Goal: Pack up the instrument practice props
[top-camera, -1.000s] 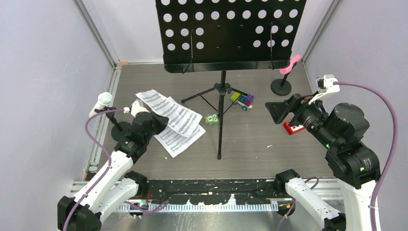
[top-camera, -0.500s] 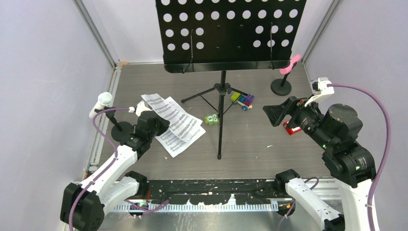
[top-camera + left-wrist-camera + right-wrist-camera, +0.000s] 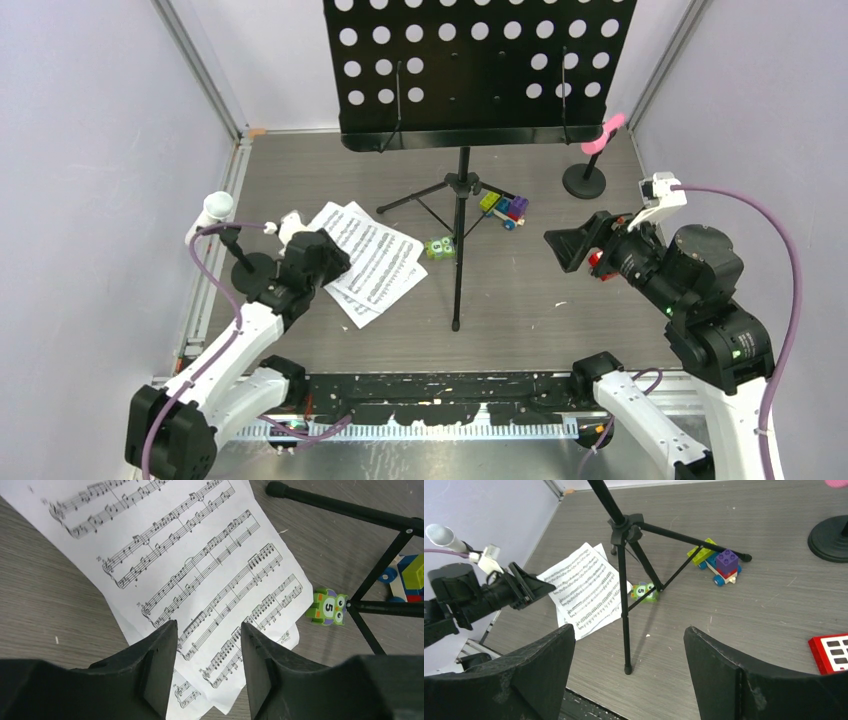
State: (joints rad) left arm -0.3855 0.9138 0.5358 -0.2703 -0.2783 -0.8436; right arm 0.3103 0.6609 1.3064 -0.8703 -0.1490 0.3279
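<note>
Left gripper [image 3: 209,630] hangs just above the pages [image 3: 200,565], jaws apart and empty; the sheets lie flat under and ahead of its tips, overlapped, likely for one pick; right gripper [image 3: 629,645] gapes wide, empty, the stand [image 3: 626,522] ahead of it, presumably waiting.

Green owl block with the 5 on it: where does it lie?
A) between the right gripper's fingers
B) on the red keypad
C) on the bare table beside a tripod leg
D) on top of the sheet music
C: the green owl block lies on the table next to a tripod leg, just off the edge of the sheet-music pages.
</note>
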